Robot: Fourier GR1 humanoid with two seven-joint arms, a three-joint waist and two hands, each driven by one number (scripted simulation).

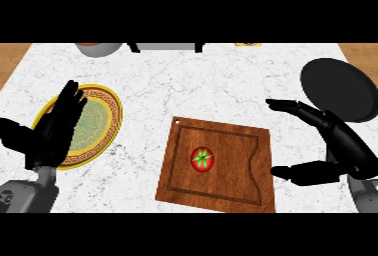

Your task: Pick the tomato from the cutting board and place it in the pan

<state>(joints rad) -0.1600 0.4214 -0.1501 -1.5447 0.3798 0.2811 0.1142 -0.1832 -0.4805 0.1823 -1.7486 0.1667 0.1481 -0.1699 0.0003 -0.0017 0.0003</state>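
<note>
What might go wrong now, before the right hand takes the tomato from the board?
1. The tomato is round and lies free on the cutting board; an off-centre touch by the open right hand may roll it away.
2. The pan sits at the counter's right edge behind that hand, so the carry may bump its rim.

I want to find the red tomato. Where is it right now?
In the head view, the tomato sits in the middle of the wooden cutting board, below centre, between the two hands and nearer the open right hand.
</note>
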